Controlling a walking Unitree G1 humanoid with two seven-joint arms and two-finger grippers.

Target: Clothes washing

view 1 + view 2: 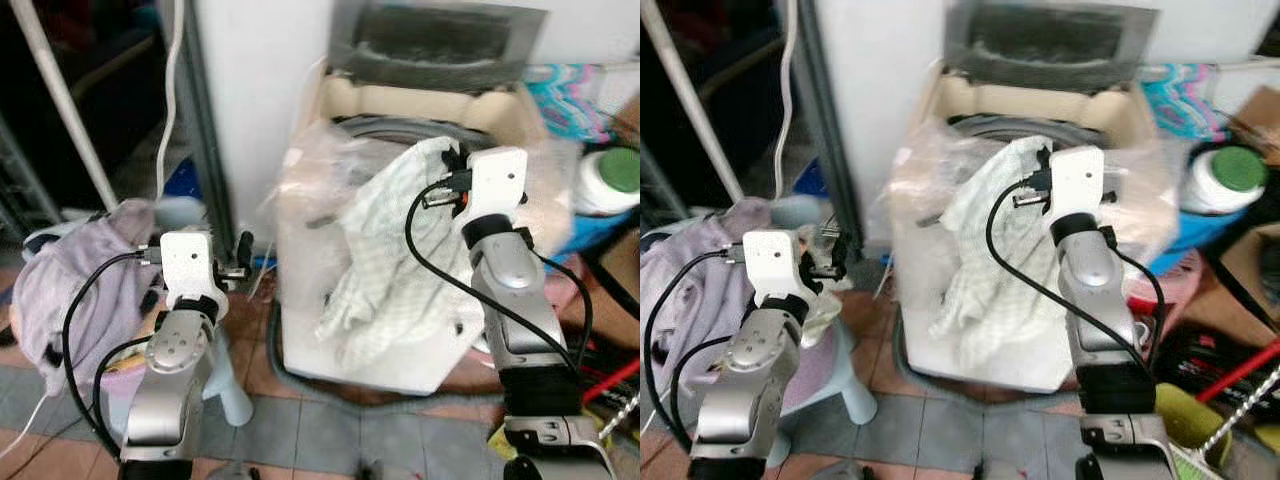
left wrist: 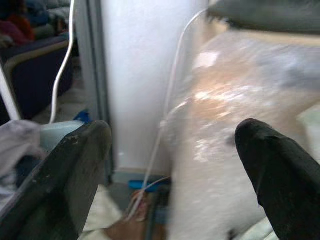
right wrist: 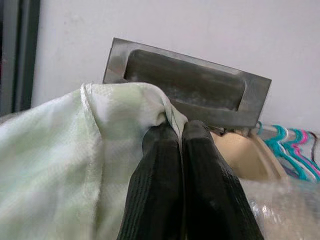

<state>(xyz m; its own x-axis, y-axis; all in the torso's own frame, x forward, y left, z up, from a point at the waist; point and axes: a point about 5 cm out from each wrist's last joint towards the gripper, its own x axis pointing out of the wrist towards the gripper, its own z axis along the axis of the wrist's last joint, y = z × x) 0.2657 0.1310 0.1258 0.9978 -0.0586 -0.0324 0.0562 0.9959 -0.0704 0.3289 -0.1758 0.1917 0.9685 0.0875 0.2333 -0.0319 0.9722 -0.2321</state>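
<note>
A top-loading washing machine (image 1: 300,210) wrapped in clear plastic stands against the wall with its grey lid (image 1: 440,40) raised. A pale green checked cloth (image 1: 390,250) hangs from my right gripper down the machine's front. My right gripper (image 3: 182,131) is shut on the cloth's top fold, over the tub opening (image 1: 452,160). My left gripper (image 2: 170,165) is open and holds nothing; it hovers left of the machine (image 1: 240,265), beside a pile of lilac clothes (image 1: 70,270) on a pale blue stool (image 1: 230,390).
A white jar with a green cap (image 1: 612,180) and teal hangers (image 1: 570,100) are right of the machine. A grey hose (image 1: 300,375) curls round its base. A white pole (image 1: 65,100) and a dark doorway are at left. Red items lie on the floor at right.
</note>
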